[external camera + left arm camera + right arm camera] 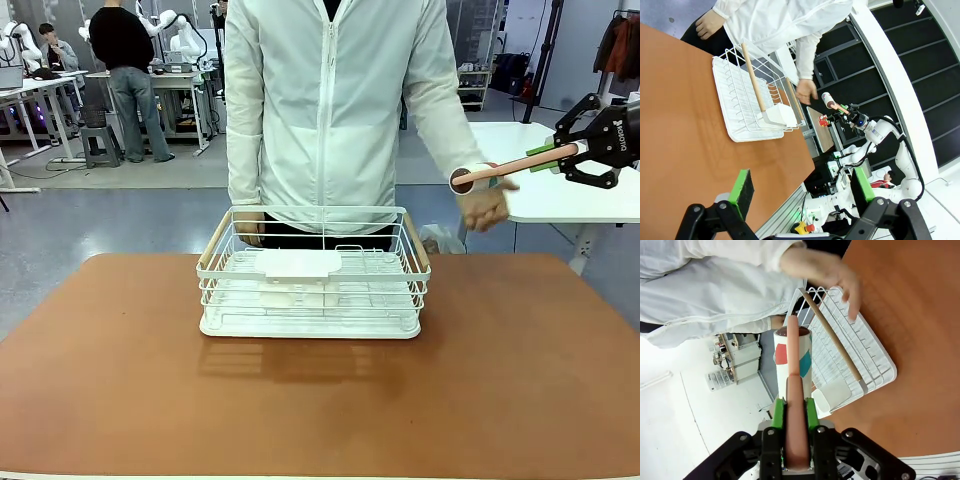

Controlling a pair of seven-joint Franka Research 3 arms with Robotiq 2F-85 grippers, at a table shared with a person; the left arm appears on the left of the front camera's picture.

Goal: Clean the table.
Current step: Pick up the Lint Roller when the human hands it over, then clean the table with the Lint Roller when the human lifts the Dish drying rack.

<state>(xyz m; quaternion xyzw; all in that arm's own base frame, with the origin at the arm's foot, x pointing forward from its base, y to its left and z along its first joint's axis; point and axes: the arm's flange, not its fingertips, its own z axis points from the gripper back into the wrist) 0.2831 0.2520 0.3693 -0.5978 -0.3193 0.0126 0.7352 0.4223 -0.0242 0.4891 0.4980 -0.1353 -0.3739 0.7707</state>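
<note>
Reddish-brown and broad, the worktop (320, 400) fills the foreground, with a white wire basket (314, 275) standing near its far edge. Off its far right corner, the right claw (565, 152) clamps the pink handle of a lint roller (480, 175) (a person's hand (487, 207) is just beside the roll). The left claw (802, 189) hangs wide open near the worktop's edge.

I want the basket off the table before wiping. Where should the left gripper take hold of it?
I'd grip the wooden bar along the top of the wire basket's left end, coming down from above with the left gripper open across it. The bar is a slim straight rod raised clear of the wires; elsewhere there is mostly thin wire.
</note>
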